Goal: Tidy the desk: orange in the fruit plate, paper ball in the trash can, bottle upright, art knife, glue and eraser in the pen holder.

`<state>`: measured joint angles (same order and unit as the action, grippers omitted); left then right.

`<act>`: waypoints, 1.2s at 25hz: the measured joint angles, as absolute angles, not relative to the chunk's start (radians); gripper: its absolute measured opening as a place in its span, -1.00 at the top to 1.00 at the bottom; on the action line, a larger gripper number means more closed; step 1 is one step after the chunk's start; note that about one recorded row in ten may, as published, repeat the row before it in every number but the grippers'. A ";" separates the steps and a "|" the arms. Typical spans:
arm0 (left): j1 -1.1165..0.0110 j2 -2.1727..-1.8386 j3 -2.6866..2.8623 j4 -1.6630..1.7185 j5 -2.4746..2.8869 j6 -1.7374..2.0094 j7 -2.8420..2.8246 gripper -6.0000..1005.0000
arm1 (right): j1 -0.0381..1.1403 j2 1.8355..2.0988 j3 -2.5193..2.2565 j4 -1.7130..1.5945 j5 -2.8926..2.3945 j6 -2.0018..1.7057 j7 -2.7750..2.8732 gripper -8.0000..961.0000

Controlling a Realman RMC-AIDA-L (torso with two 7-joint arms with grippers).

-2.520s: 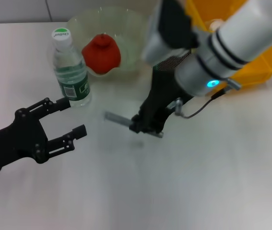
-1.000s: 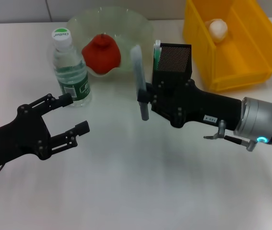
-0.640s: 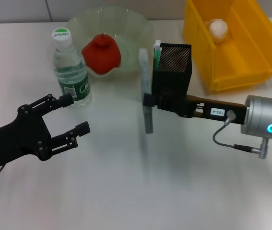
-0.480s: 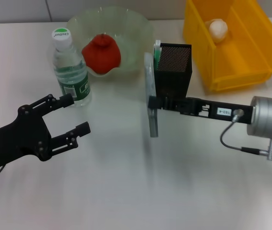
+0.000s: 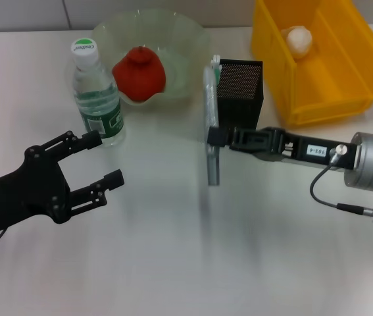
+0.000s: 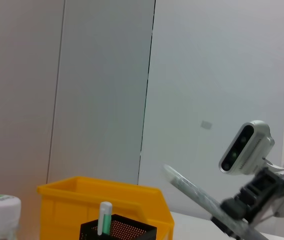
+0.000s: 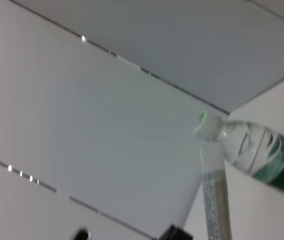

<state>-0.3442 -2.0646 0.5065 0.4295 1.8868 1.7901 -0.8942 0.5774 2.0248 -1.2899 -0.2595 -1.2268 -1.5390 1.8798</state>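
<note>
One art knife (image 5: 210, 125) pinched in right claw (image 5: 214, 137); left claw (image 5: 97, 160) spread, idle.

The right arm is reaching in level from the right, its gripper (image 5: 214, 137) clamping a slim grey stick upright. The left gripper (image 5: 97, 160) is hovering low at the left, its fingers (image 5: 81, 141) spreading wide and holding nothing.

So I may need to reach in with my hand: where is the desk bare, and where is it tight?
Bare desk runs across the near side, in front of the left gripper and under the right gripper holding the art knife. The far edge is crowded: bottle, fruit plate, pen holder and yellow bin stand close together.
</note>
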 joint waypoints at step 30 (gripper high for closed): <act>-0.342 -2.064 0.500 0.403 1.887 1.785 -0.854 -0.56 | 0.604 2.075 -0.947 -0.316 -1.222 -1.175 1.874 0.71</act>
<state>-0.3419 -2.0640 0.5000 0.4034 1.8867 1.7851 -0.8544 0.6041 2.0754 -0.9473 -0.3156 -1.2224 -1.1753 1.8743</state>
